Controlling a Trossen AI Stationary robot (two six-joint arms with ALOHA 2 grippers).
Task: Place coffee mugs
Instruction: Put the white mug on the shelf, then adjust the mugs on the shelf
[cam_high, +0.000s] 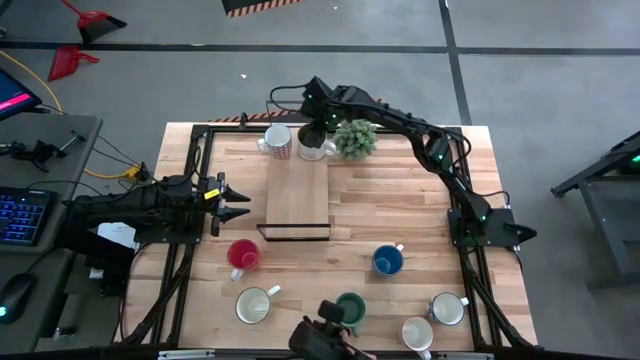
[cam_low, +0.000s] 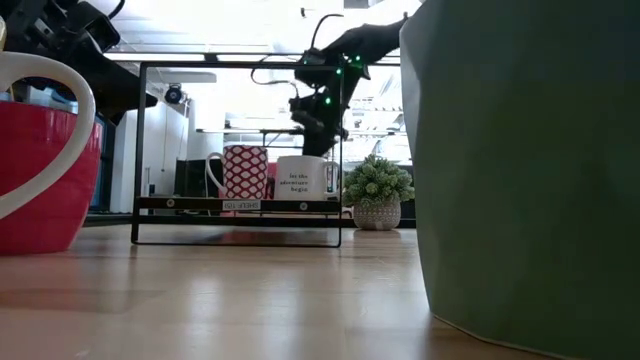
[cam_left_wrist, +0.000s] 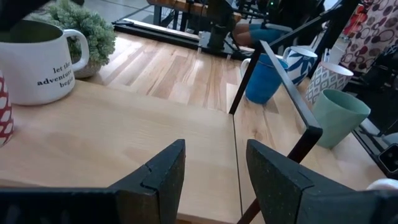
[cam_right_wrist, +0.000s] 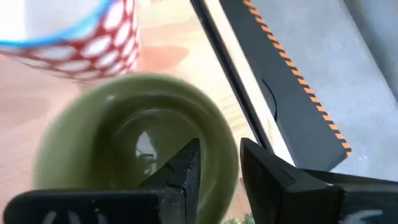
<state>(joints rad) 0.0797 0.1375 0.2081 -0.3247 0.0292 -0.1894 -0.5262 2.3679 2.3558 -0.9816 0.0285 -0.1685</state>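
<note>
A white mug with black lettering and an olive-green inside (cam_high: 318, 148) stands upright on the far end of a raised wooden board (cam_high: 297, 195). Beside it stands a red-and-white patterned mug (cam_high: 277, 141). My right gripper (cam_right_wrist: 221, 165) is open just above the lettered mug (cam_right_wrist: 124, 124). One finger is over the mug's hollow and the other outside its rim; in the low view its fingertips (cam_low: 320, 148) stand at about rim height. My left gripper (cam_left_wrist: 214, 168) waits open at the board's left side (cam_high: 236, 201).
A small potted plant (cam_high: 355, 138) stands right of the lettered mug. Near the front edge stand a red mug (cam_high: 243, 256), a blue mug (cam_high: 388, 261), a green mug (cam_high: 350, 308) and three white mugs (cam_high: 254, 306) (cam_high: 447, 309) (cam_high: 417, 333). A black frame (cam_high: 205, 140) rims the table.
</note>
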